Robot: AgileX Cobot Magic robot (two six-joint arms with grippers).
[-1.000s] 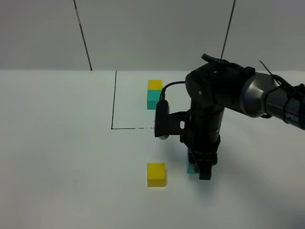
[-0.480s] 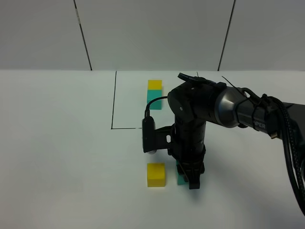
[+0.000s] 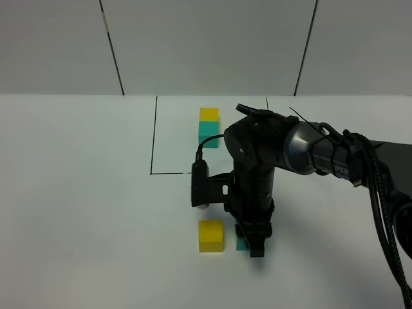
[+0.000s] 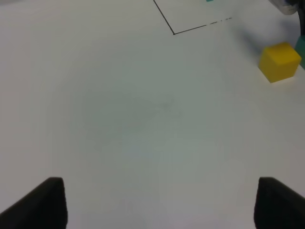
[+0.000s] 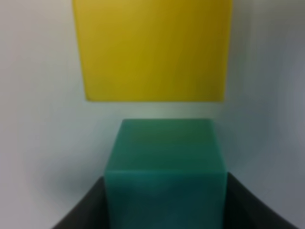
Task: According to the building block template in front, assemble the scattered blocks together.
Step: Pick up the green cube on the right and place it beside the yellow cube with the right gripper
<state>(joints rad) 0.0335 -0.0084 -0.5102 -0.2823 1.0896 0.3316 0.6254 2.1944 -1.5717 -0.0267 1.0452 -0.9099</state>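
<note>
The template [image 3: 208, 127], a yellow cube joined to a teal cube, sits at the back inside a black outlined square. The loose yellow cube [image 3: 210, 235] rests on the white table in front; it also shows in the left wrist view [image 4: 279, 62] and the right wrist view [image 5: 152, 47]. My right gripper [image 3: 252, 244] is shut on the loose teal cube [image 5: 164, 167], holding it just right of the yellow cube with a small gap between them. Only a sliver of the teal cube [image 3: 241, 244] shows in the high view. My left gripper [image 4: 155, 205] is open and empty, out of the high view.
A black outline [image 3: 153, 141] marks a square on the white table around the template. The right arm [image 3: 302, 151] reaches in from the right edge, with a cable looped at its wrist.
My right gripper has carried the teal cube leftward across the table toward the yellow cube. The yellow cube and the template have not moved.
</note>
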